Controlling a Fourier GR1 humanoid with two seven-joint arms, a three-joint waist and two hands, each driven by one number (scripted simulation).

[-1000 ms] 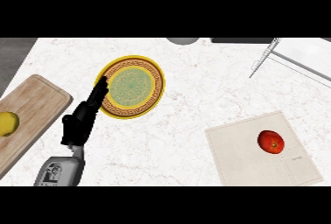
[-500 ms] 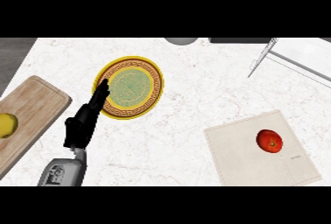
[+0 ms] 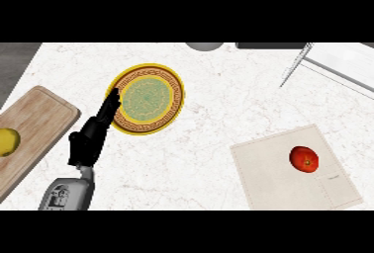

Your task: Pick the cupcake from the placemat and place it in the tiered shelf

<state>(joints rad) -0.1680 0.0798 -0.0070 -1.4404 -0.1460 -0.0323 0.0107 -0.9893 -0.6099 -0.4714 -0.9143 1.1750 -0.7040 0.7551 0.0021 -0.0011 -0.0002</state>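
A round red item, more like a tomato than a cupcake, sits on the beige placemat at the lower right. Part of the white tiered shelf shows at the top right corner, with a thin metal leg of its frame. My left hand is at the left, fingers straight and pointing up, their tips at the left rim of a yellow patterned plate. It holds nothing and is far from the red item. My right hand does not show.
A wooden cutting board lies at the left edge with a yellow fruit on it. A grey round object peeks in at the top edge. White marble counter lies between the plate and the placemat.
The left forearm has shifted very slightly; the hand stays by the plate's rim. Nothing else moved.
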